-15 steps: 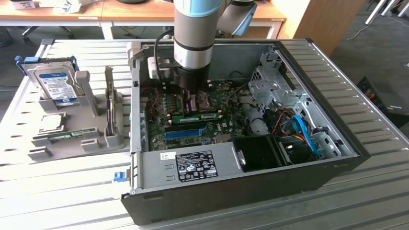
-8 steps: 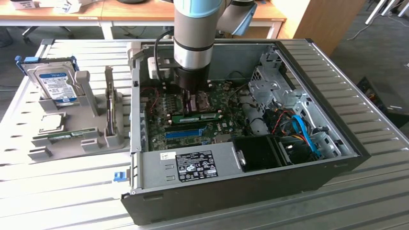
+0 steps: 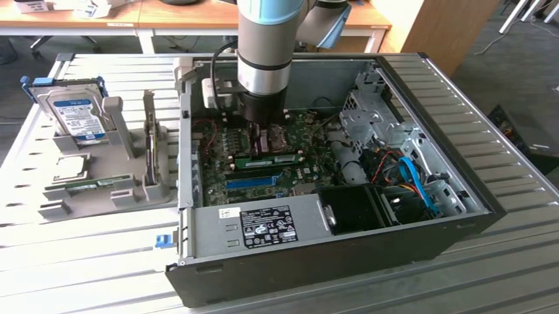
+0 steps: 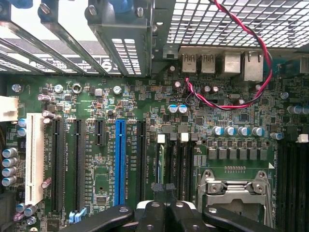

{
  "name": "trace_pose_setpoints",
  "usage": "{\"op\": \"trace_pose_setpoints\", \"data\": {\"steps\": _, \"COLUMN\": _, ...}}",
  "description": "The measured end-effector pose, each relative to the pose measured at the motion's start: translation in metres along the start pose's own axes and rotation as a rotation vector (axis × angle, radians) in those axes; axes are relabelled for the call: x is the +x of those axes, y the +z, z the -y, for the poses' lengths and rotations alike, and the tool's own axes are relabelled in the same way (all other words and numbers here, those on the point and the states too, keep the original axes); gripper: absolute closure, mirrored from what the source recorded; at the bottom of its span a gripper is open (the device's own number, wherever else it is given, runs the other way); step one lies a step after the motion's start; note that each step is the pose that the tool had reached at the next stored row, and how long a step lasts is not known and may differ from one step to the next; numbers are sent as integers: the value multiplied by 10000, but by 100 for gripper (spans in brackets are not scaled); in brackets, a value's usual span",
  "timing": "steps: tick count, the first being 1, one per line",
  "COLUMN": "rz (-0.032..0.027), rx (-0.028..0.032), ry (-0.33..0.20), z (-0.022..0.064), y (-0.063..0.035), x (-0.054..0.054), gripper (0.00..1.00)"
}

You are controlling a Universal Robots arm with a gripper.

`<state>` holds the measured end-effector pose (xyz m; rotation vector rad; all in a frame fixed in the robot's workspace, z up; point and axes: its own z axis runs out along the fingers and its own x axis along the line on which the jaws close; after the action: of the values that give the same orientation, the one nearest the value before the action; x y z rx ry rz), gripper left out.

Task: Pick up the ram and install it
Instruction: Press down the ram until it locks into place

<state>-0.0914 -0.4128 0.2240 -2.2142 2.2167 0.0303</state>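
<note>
Green and narrow, the ram (image 3: 267, 159) stands on edge on the motherboard (image 3: 306, 173) inside the open computer case (image 3: 349, 261), near the middle of the exterior view. Its long axis runs across the frame, the right end a little higher. The hand (image 3: 260, 145) hangs straight down over it from the arm (image 3: 264, 39) and meets its upper edge somewhat left of the stick's middle. The ram therefore lies directly below the fingertips, not off to either side. The two dark fingers (image 4: 157, 193) are pressed fully together, with the motherboard's slots just beyond their tips. Whether they pinch the ram's top edge or only bear on it, I cannot tell. The stick looks level with the slot beneath it, so I judge it to be in or at its slot.
</note>
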Motion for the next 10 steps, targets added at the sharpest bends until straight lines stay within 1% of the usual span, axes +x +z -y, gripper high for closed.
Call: {"op": "trace_pose_setpoints", "data": {"steps": 10, "rz": 1, "rx": 0, "ry": 0, "z": 0, "y": 11, "x": 0, "gripper": 89}}
